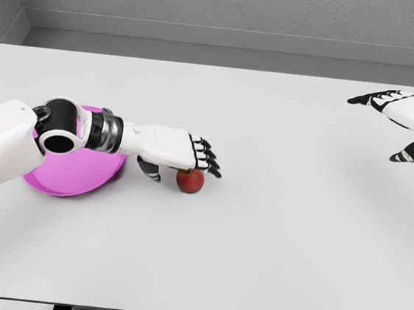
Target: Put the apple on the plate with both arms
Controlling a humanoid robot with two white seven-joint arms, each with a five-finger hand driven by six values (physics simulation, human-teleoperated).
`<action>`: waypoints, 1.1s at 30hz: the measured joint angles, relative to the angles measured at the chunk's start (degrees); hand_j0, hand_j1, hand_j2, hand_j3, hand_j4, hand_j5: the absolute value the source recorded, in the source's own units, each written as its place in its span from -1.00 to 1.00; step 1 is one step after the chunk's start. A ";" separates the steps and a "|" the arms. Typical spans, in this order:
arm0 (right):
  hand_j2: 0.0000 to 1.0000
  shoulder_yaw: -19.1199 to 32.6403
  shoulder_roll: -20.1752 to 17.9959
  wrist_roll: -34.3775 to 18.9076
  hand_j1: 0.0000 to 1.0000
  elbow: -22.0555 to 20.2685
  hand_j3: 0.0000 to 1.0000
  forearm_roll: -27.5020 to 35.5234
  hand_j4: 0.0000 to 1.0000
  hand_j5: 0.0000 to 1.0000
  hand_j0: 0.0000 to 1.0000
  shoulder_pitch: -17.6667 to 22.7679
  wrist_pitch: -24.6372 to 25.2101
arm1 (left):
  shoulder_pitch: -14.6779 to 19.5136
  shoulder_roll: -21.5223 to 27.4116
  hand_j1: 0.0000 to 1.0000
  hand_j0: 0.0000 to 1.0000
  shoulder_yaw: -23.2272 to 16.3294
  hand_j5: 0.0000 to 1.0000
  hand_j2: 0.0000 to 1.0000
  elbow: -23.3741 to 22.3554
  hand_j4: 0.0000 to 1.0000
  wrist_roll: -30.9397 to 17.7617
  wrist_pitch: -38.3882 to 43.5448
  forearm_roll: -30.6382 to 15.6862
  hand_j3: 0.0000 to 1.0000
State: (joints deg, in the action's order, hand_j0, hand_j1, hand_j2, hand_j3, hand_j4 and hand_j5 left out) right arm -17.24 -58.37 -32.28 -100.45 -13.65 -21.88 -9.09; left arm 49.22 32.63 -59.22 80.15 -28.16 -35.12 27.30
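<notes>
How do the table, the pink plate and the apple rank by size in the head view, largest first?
1. table
2. pink plate, partly hidden by the left arm
3. apple, beneath the left hand

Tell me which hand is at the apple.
The left hand: it hovers just over the apple, beside the pink plate. The right hand is open, far right.

1. We saw a dark red apple (189, 180).
2. We saw a magenta-pink plate (78, 178).
3. The tabletop (256, 249) was plain pale grey.
4. Both hands, left (181, 151) and right (407, 120), were white with black fingers.
</notes>
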 measured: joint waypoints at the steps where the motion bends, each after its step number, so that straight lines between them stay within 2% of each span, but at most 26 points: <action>1: 1.00 0.00 0.00 0.00 1.00 0.00 1.00 0.00 1.00 1.00 1.00 0.00 0.00 | -0.09 -0.11 1.00 1.00 0.05 1.00 1.00 -0.25 1.00 0.03 0.00 0.01 1.00; 12: 1.00 0.00 -0.01 0.00 1.00 0.00 1.00 0.00 1.00 1.00 1.00 0.00 0.00 | 0.00 -1.47 0.97 0.97 -0.80 0.97 0.97 -0.01 0.97 -1.49 0.00 1.19 0.97; 17: 1.00 0.00 -0.02 0.00 1.00 0.00 1.00 0.00 1.00 1.00 1.00 0.00 0.00 | 0.00 -1.84 0.55 0.55 -1.09 0.55 0.55 0.45 0.55 -2.37 0.00 1.27 0.55; 18: 1.00 0.00 -0.03 0.00 1.00 0.00 1.00 0.00 1.00 1.00 1.00 0.00 0.00 | 0.09 -1.85 0.52 0.52 -1.10 0.52 0.52 0.57 0.52 -2.43 0.00 1.23 0.52; 20: 1.00 0.00 -0.02 0.00 1.00 0.00 1.00 0.00 1.00 1.00 1.00 0.00 0.00 | 0.09 -1.79 0.25 0.25 -1.11 0.25 0.25 0.88 0.25 -2.51 0.00 1.14 0.25; 22: 1.00 0.00 -0.01 0.00 1.00 0.00 1.00 0.00 1.00 1.00 1.00 0.00 0.00 | 0.09 -1.65 0.16 0.16 -1.12 0.16 0.16 1.39 0.16 -2.57 0.00 1.09 0.16; 27: 1.00 0.00 -0.01 0.00 1.00 0.00 1.00 0.00 1.00 1.00 1.00 0.00 0.00 | 0.09 -1.44 0.15 0.15 -1.15 0.15 0.15 1.95 0.15 -2.90 0.02 0.97 0.15; 29: 1.00 0.00 -0.01 0.00 1.00 0.00 1.00 0.00 1.00 1.00 1.00 0.00 0.00 | 0.00 -1.40 0.08 0.08 -1.15 0.08 0.08 1.94 0.08 -3.07 0.07 0.90 0.08; 33: 1.00 0.00 -0.05 0.00 1.00 0.00 1.00 0.00 1.00 1.00 1.00 0.00 0.00 | 0.00 -1.34 -0.23 -0.23 -1.13 -0.23 -0.23 1.86 -0.23 -3.21 0.10 0.76 -0.23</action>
State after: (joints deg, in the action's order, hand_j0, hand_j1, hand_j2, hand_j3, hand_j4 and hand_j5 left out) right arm -17.24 -58.42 -32.28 -100.45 -13.65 -21.88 -9.09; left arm 49.22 31.28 -60.35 82.01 -31.37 -35.02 28.05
